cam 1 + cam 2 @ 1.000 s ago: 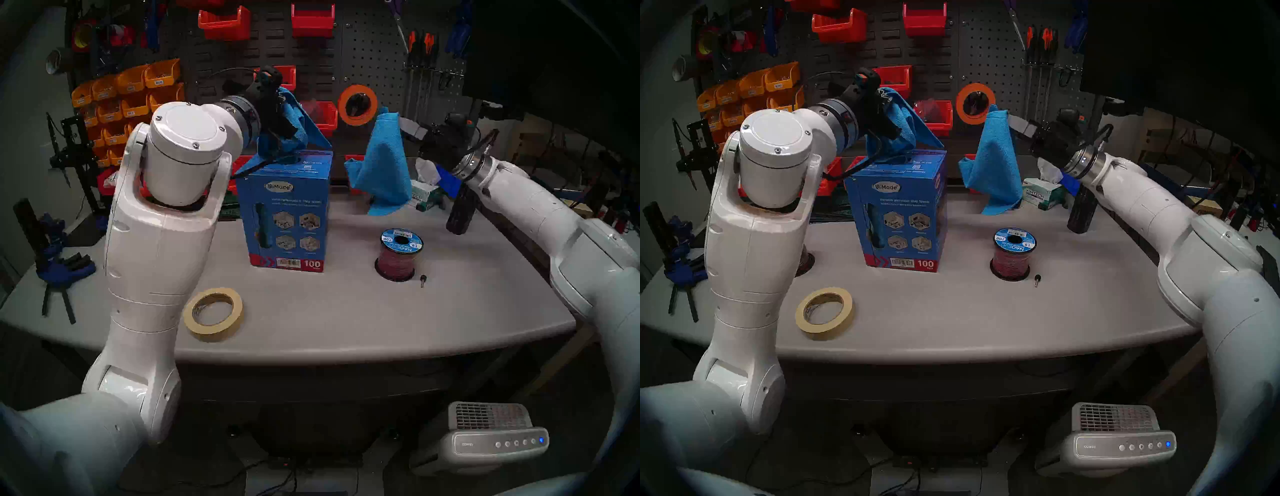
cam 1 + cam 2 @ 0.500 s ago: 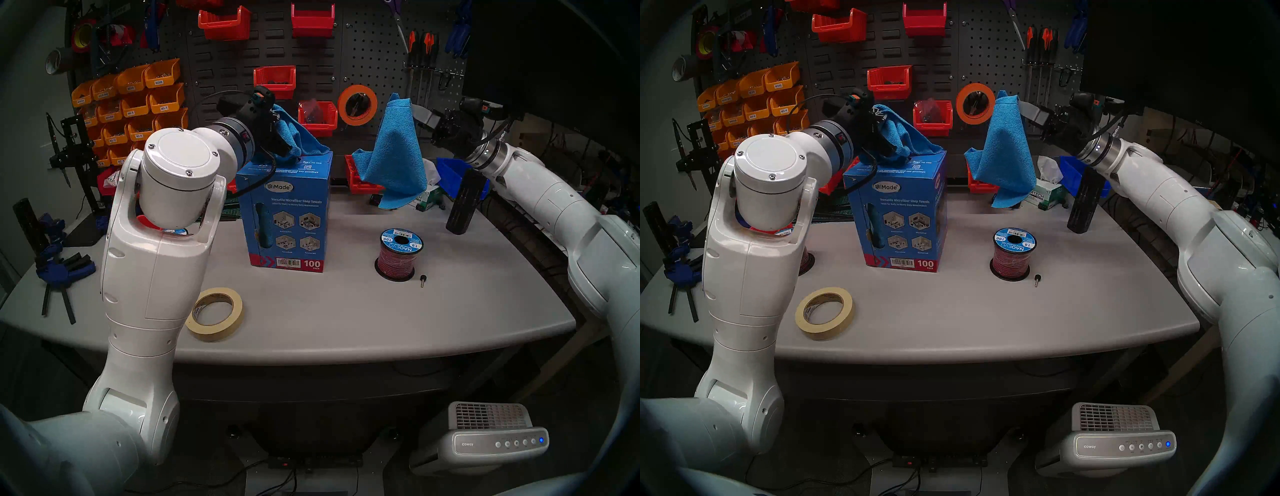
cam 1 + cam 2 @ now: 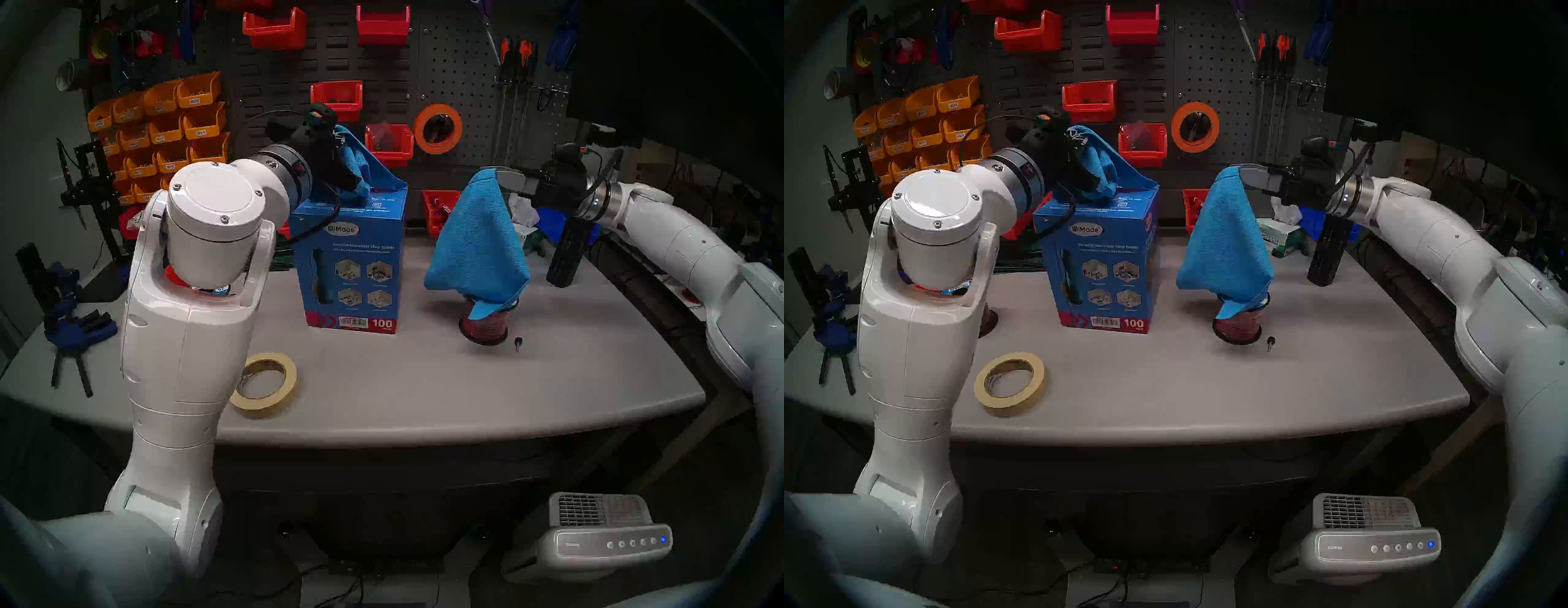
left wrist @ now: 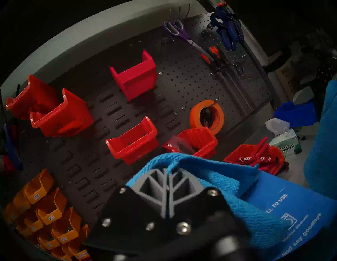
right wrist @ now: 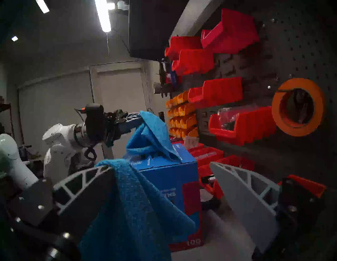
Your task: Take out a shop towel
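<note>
Step in hand, judged: letting go of the freed towel right of the tall blue cardboard carton [image 3: 354, 263]. Do it well: back the right gripper [image 5: 160, 184] off slow, since the bright blue microfibre shop towel [image 3: 477, 242] hangs off one finger, jaws wide apart, its hem on the red wire spool [image 3: 483, 327]. Left gripper [image 4: 166, 179], above the carton top, is pinched together on a second blue cloth [image 4: 228, 184].

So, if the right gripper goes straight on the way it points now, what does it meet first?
Most likely the upper part of the blue cardboard carton, which sits between the right gripper's fingers in its wrist view; depth is unclear.
</note>
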